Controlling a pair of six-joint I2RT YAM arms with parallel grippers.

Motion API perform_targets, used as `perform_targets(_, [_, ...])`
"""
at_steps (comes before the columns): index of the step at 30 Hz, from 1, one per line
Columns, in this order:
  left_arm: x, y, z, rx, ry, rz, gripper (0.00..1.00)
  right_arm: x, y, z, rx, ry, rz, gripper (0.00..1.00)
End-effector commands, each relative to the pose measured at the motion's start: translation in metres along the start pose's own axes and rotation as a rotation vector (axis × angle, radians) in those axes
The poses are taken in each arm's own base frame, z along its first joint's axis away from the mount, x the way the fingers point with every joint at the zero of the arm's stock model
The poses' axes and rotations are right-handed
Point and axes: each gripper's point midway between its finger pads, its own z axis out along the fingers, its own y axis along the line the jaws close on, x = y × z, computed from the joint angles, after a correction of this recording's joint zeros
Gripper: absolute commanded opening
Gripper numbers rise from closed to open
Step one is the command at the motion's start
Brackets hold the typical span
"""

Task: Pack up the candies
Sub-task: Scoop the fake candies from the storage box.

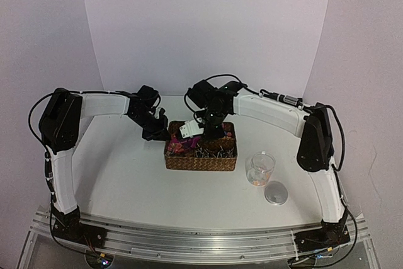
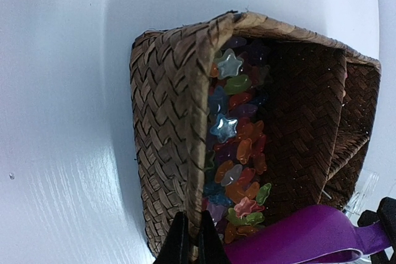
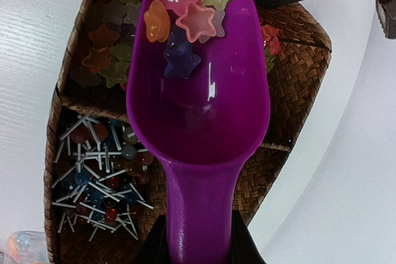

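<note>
Candies point(image 3: 185, 10), star-shaped in mixed colours, lie at the 12 o'clock tip of the purple scoop point(image 3: 204, 109), over the woven basket point(image 2: 161, 109); the right gripper point(image 3: 199, 242) clenches its handle. The left gripper point(image 2: 193, 239) pinches the basket's 9 o'clock rim. A cup point(image 1: 260, 168) and lid point(image 1: 276, 192) stand at 4 o'clock on the white table point(image 1: 126, 174).

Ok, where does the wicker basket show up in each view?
Top external: basket, mid-picture.
Left wrist: basket fills the right half, seen end-on.
Right wrist: basket behind the purple scoop, rim showing either side.
Shared landmark: the star candies in one compartment.
</note>
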Motion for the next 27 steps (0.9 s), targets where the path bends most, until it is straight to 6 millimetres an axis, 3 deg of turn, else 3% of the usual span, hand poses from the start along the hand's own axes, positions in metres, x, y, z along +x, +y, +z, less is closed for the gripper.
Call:
perform_targets(1, [0.002,0.029,0.002,-0.085,0.003,-0.033,0.00,0.033,-0.004,-0.034,-0.011,-0.005,0.104,0.00])
perform_targets(5, [0.002,0.029,0.002,-0.084,0.003,-0.033,0.00,0.034,0.003,-0.045,-0.072,-0.082,0.183,0.00])
perform_targets(12, [0.003,0.028,0.002,-0.079,0.007,-0.031,0.00,0.039,0.025,-0.034,-0.196,-0.148,0.283,0.00])
perform_targets(23, [0.002,0.026,0.000,-0.072,0.003,-0.029,0.00,0.037,0.007,-0.050,-0.195,-0.352,0.410,0.00])
perform_targets(27, [0.002,0.026,0.001,-0.068,0.003,-0.028,0.00,0.037,-0.001,-0.065,-0.164,-0.392,0.428,0.00])
